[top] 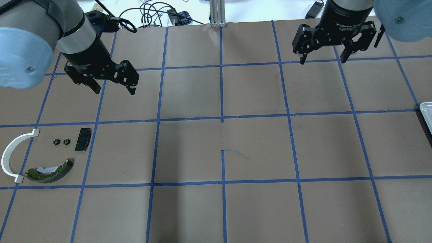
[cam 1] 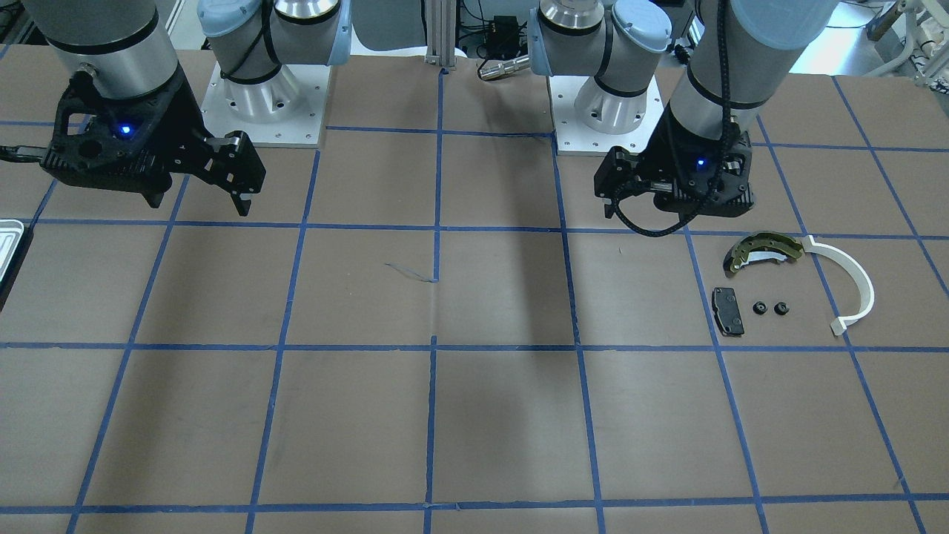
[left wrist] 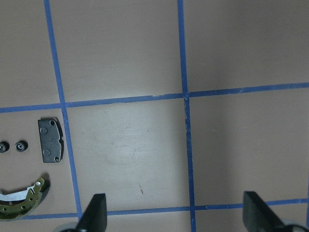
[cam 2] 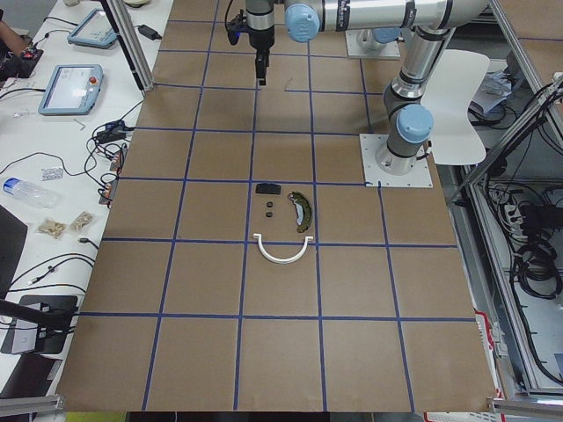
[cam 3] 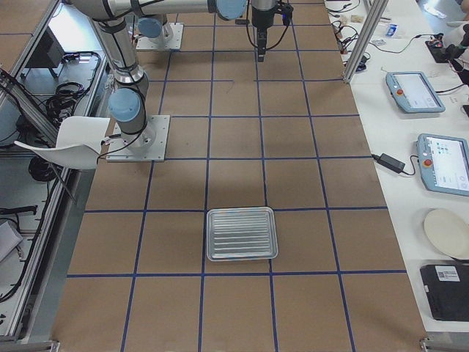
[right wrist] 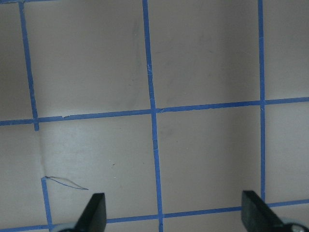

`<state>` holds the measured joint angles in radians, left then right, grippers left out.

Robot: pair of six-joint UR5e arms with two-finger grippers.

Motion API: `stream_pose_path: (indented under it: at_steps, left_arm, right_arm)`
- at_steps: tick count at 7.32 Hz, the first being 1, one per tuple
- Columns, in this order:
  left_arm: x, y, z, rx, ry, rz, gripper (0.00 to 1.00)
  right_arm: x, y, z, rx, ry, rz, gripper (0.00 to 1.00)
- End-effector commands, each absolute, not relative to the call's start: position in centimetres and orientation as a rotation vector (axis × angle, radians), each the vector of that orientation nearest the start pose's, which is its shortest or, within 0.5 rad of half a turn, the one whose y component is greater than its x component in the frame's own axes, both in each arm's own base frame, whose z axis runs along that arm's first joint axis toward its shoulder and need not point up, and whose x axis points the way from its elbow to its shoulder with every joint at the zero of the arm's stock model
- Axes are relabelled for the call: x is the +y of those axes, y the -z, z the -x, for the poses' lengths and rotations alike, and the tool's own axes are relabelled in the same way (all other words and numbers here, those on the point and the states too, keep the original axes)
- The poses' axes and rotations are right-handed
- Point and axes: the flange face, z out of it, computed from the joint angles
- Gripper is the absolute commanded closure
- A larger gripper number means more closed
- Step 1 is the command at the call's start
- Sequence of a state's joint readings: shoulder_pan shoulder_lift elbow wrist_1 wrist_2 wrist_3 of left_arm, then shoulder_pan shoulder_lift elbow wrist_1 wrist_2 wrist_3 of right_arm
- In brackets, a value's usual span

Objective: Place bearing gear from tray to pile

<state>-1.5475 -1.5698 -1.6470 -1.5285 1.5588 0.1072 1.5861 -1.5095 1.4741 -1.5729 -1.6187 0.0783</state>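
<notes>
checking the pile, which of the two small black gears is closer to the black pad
The inner gear, lying just beside the black pad. The outer gear lies on its far side, toward the white arc.

Two small black gears (cam 1: 758, 308) lie in the right half of the front-facing view, the second gear (cam 1: 780, 308) just beside the first. Near them are one black pad (cam 1: 727, 311), one olive-gold brake shoe (cam 1: 767, 242) and one white plastic arc (cam 1: 866, 289), five loose parts in all. One tray (cam 3: 242, 233) sits at lower centre of the right-side view, and two screen pendants (cam 3: 414, 92) (cam 3: 443, 163) lie near its right edge. There are two grippers: the left gripper (top: 115, 91) in the upper left of the overhead view, the right gripper (top: 323, 61) in the upper right.
</notes>
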Motion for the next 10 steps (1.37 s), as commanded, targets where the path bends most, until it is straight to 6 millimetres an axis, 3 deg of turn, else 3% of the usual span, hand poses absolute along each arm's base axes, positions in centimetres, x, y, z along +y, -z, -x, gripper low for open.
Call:
stream_pose_path:
  at_steps: [1, 4, 10]
  left_arm:
    - [-46.1, -46.0, 12.9, 3.177, -0.038, -0.143, 0.0]
    - [-44.5, -47.2, 12.1, 3.092, -0.01, -0.147, 0.0]
    - [-45.5, -46.7, 12.0, 3.117, -0.036, -0.132, 0.0]
  right_arm:
    - [-52.1, -50.5, -13.7, 3.174, 0.079, -0.118, 0.0]
    - [-52.2, -50.5, -13.8, 3.166, 0.08, -0.096, 0.0]
    - [-52.3, -50.3, -14.1, 3.133, 0.074, -0.094, 0.0]
